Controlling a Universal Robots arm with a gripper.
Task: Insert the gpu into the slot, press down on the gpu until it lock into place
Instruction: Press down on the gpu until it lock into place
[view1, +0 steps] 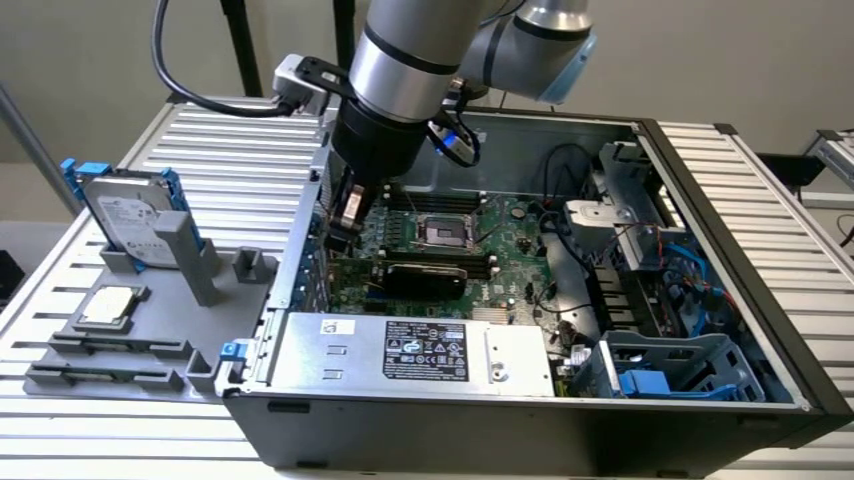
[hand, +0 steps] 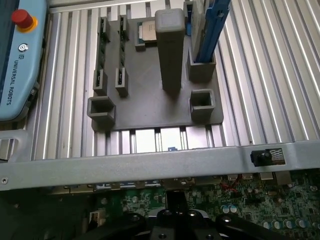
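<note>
On green board: flat black gpu (view1: 424, 274) (matte shroud).

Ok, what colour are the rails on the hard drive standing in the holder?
Blue rails, seen best in the exterior view.

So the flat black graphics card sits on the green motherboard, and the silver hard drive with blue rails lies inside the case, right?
Not quite. The hard drive stands upright in the grey holder outside the case, as the exterior view shows. The black card does sit on the motherboard.
</note>
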